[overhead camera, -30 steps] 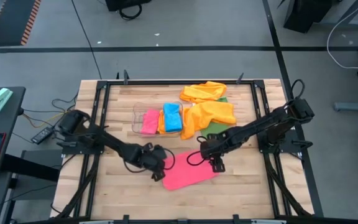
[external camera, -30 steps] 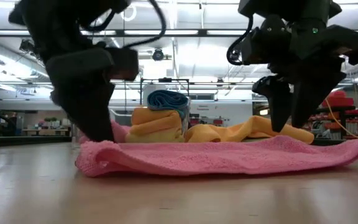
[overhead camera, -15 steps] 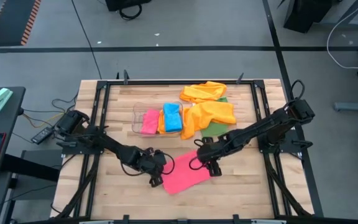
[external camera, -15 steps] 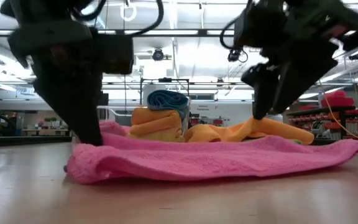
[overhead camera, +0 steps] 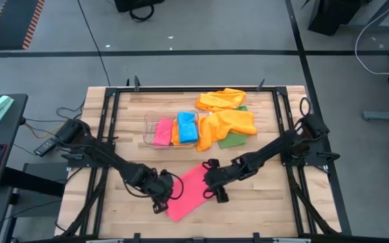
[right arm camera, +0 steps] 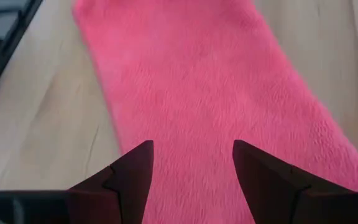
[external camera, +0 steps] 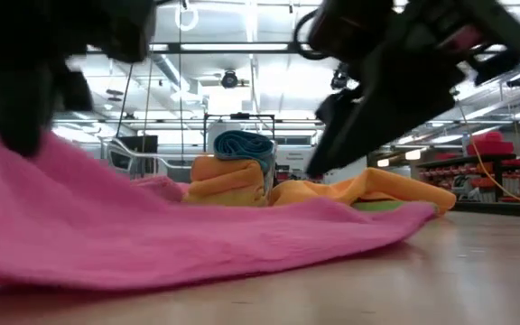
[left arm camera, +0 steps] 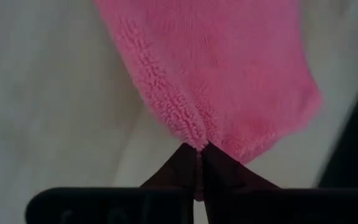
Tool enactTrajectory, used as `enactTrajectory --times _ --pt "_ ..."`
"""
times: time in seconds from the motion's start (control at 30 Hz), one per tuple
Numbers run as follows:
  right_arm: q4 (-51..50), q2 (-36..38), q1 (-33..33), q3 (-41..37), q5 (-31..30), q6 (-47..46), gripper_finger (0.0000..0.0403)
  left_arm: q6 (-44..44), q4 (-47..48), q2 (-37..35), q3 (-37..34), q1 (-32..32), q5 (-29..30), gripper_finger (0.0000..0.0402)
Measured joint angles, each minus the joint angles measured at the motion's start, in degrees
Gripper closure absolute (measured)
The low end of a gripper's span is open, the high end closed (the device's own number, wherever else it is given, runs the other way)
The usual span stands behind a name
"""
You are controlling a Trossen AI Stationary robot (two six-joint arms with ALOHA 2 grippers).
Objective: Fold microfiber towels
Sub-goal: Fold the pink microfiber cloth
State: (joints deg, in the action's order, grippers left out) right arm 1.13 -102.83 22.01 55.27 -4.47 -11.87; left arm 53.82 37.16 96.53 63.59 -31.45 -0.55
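The pink towel [overhead camera: 189, 194] is spread on the front part of the wooden surface [overhead camera: 262, 202], between the two arms. It is judged to be light, limp and non-fragile: it drapes and wrinkles where it is lifted, and a fleecy pile is seen along its edge in the left wrist view, so it is unlikely to slip once pinched. It is best taken at a corner or along an edge, where a thin fold can be caught.

The left claw [overhead camera: 162, 201] is closed tightly on the towel's edge [left arm camera: 197, 140], with a pucker of cloth gathered at its tips. The right claw [overhead camera: 216, 191] is held open above the towel's other side, with pink pile seen between its two fingers [right arm camera: 132, 171] and nothing gripped. A matching pinch on that side is judged necessary so that the cloth is carried flat rather than bunched.

Behind, a clear plastic bin [overhead camera: 148, 131] is seen holding folded pink and blue towels [overhead camera: 187, 126]. Beside it, orange towels [overhead camera: 225, 115] are heaped loosely, with a flat green one [overhead camera: 234, 140] partly covered beneath them. The surface is made of pale wooden planks, framed by dark metal rails.
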Motion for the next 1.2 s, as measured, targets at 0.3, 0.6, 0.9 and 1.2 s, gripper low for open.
enactTrajectory --times 0.3,0.6,0.9,1.2 --pt "1.02 -9.17 2.67 8.75 0.22 1.59 0.0173 4.00 11.81 -2.14 5.52 -2.57 -12.58 0.0386" --pt "-5.07 -7.15 2.57 11.77 -2.77 6.43 0.0173 11.42 11.22 -2.57 5.47 -2.94 -9.59 0.0375" --pt "-9.07 -3.41 2.11 11.82 -4.09 7.42 0.0173 11.20 0.81 0.41 5.40 2.52 -6.30 0.0394" --pt "-13.55 -3.23 2.56 11.73 -4.06 7.41 0.0173 9.03 -1.93 5.00 5.34 6.95 -0.36 0.0375"
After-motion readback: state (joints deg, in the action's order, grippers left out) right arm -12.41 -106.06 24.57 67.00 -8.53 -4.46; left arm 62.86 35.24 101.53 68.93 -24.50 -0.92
